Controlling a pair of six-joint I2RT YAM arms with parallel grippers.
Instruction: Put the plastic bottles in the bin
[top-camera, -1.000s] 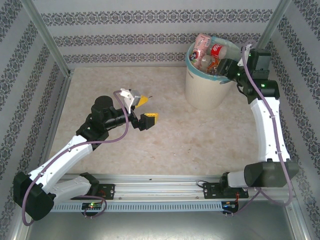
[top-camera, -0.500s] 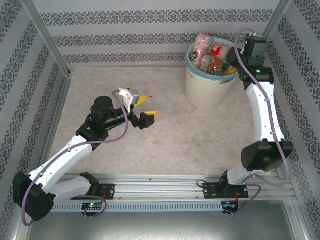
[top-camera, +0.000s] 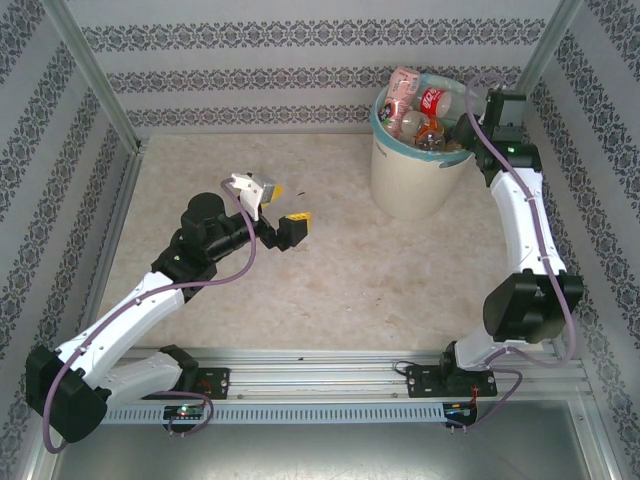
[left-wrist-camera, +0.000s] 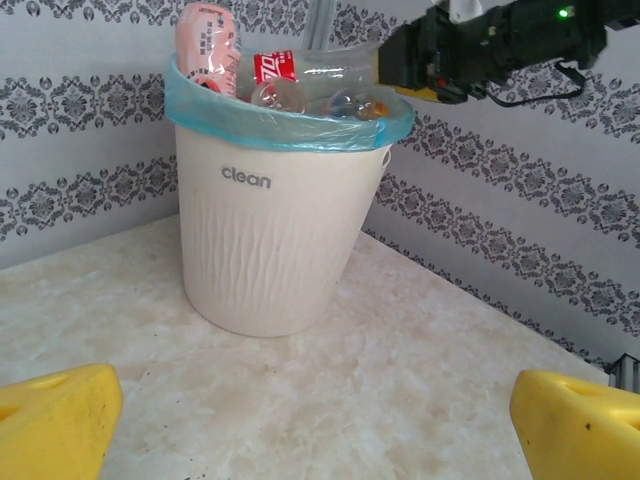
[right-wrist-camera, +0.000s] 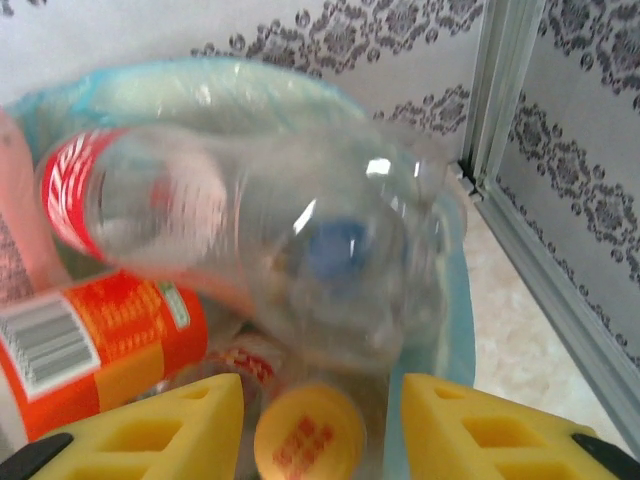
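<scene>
Plastic bottles (top-camera: 417, 105) piled in bin (top-camera: 405, 185), far rt of table (top-camera: 330, 280); top cam: 4 countable, 1 bin. L wrist cam adds "clean" lettering (left-wrist-camera: 246, 177) on bin wall. R wrist cam: red-label bottle (right-wrist-camera: 230, 220), orange-label one (right-wrist-camera: 100, 340), yellow cap (right-wrist-camera: 308, 440). R gripper (right-wrist-camera: 320, 425) over heap, pads (right-wrist-camera: 150, 430) part-open, gripping nothing; its arm (top-camera: 525, 215) hides rt rim. L gripper (top-camera: 286, 207) wide open, empty, mid-table.

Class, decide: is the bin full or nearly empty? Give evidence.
Full. Plastic bottles are heaped above the teal-lined rim of the bin; a pink-labelled bottle sticks up highest.
</scene>
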